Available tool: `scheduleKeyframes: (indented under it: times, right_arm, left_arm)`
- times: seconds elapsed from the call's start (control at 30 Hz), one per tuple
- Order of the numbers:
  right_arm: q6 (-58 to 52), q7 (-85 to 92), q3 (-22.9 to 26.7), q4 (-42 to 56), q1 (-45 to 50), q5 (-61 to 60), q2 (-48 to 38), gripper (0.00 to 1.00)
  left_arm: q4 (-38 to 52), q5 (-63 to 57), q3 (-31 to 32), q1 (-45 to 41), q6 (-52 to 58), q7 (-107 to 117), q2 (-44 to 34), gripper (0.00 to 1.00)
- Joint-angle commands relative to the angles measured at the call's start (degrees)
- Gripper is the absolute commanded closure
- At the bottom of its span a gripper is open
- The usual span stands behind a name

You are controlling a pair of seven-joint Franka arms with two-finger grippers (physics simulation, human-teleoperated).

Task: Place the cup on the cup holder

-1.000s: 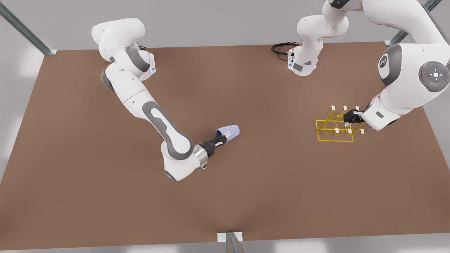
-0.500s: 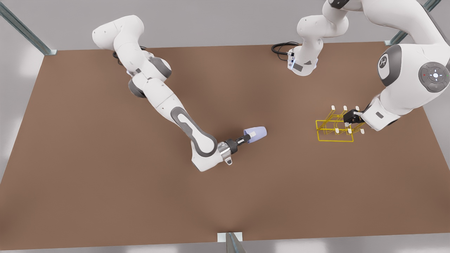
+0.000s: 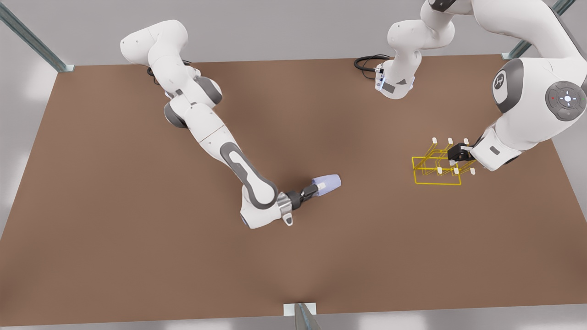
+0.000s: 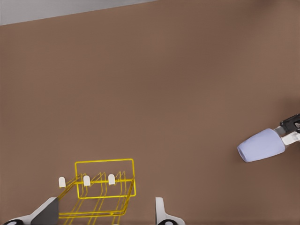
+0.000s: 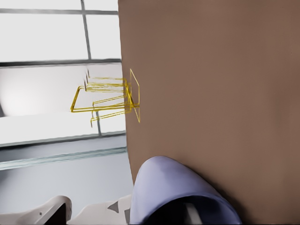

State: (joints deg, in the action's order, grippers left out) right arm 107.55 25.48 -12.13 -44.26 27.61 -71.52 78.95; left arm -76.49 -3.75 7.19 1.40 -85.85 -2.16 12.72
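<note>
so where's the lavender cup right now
The small lavender-blue tapered cup is in the right hand, above mid-table in the front view, left of the yellow wire rack.

Cup mid-table, cup holder well toward front view's right.

- Picture edge is cutting off the left gripper's fingertips.
- Right gripper is covering part of the cup; the cup's rim is running past the right wrist view's edge.
</note>
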Motion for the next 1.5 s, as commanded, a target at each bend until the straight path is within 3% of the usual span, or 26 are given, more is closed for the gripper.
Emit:
scheduleKeyframes:
  times: [0.0, 0.07, 0.17, 0.2, 0.27, 0.3, 0.33, 0.37, 0.4, 0.47, 0.53, 0.63, 0.73, 0.83, 0.9, 0.97, 1.13, 1.47]
  right_arm:
    - [-5.0, 7.7, 3.0, -0.2, -0.8, 0.2, -1.2, 0.00]
    - [-11.6, 6.7, 4.6, -1.5, -4.0, 4.6, -5.0, 0.00]
    - [-33.4, -12.6, 4.6, -3.8, -16.0, 27.3, -19.5, 0.00]
    - [-37.1, -17.9, 4.7, -3.6, -19.7, 41.1, -24.0, 0.00]
    - [-37.6, -17.9, 4.1, -3.3, -18.6, 78.1, -34.3, 0.00]
    - [-37.5, -18.3, 4.1, -4.6, -19.3, 84.4, -40.6, 0.00]
    - [-36.5, -21.6, 4.1, -11.6, -21.3, 84.4, -47.5, 0.00]
    - [-25.3, -29.2, 4.1, -29.5, -22.5, 84.4, -60.6, 0.00]
    - [-17.2, -28.6, 3.8, -41.4, -26.4, 80.6, -69.2, 0.00]
    - [-18.5, -27.3, 3.7, -38.4, -27.5, 76.4, -69.3, 0.00]
    - [-18.5, -27.2, 3.8, -37.0, -28.4, 75.5, -69.2, 0.00]
    - [-18.3, -27.2, 3.9, -36.8, -30.7, 74.4, -69.0, 0.00]
    - [-18.2, -27.3, 4.0, -35.1, -31.3, 74.4, -68.1, 0.00]
    - [-18.2, -27.4, 4.1, -35.0, -31.6, 74.7, -67.8, 0.00]
    - [-18.2, -27.6, 4.1, -35.0, -32.6, 74.7, -67.7, 0.00]
    - [-18.2, -27.4, 4.1, -35.0, -33.7, 74.6, -67.8, 0.00]
    - [-18.2, -27.5, 4.1, -35.1, -33.5, 74.5, -67.8, 0.00]
    - [-18.8, -27.7, 3.7, -35.0, -33.1, 72.8, -68.0, 0.00]
  left_arm:
    - [0.0, 0.0, 0.0, 0.0, 0.0, 0.1, -0.1, 0.00]
    - [0.0, 0.0, 0.0, 0.0, 0.0, 0.1, -0.1, 0.00]
    - [0.0, 0.7, 0.1, -0.2, -0.3, 0.1, 0.3, 0.00]
    - [0.0, 3.3, 0.4, -1.0, -0.5, 0.0, 1.3, 0.00]
    - [1.0, 6.7, 0.5, -13.2, -5.0, 0.0, 8.9, 0.00]
    - [1.0, 6.4, 0.5, -20.5, -8.9, -1.0, 12.6, 0.00]
    - [1.0, 6.6, 0.6, -24.1, -12.6, -4.6, 15.6, 0.00]
    - [1.0, 6.6, 0.6, -27.2, -17.1, -8.0, 19.1, 0.00]
    - [1.0, 6.6, 0.6, -28.6, -18.8, -13.6, 21.6, 0.00]
    - [1.0, 6.6, 0.5, -28.3, -20.0, -39.4, 25.2, 0.00]
    - [1.0, -0.6, 0.2, -28.7, -21.1, -41.0, 25.9, 0.00]
    - [0.6, -0.5, 0.2, -28.6, -23.7, -50.9, 26.4, 0.01]
    - [-8.8, -0.9, 0.3, -28.8, -33.5, -55.0, 23.2, 0.00]
    - [-12.0, -5.2, 1.2, -29.1, -33.7, -55.4, 20.3, 0.00]
    - [-20.6, -5.3, 1.2, -29.0, -44.1, -55.4, 16.8, 0.00]
    - [-22.7, -4.7, 1.0, -28.8, -47.5, -55.1, 16.7, 0.00]
    - [-22.8, 1.0, 0.5, -28.6, -47.8, -41.8, 17.7, 0.00]
    - [-23.6, 1.1, 0.3, -26.8, -48.1, -35.7, 20.2, 0.00]
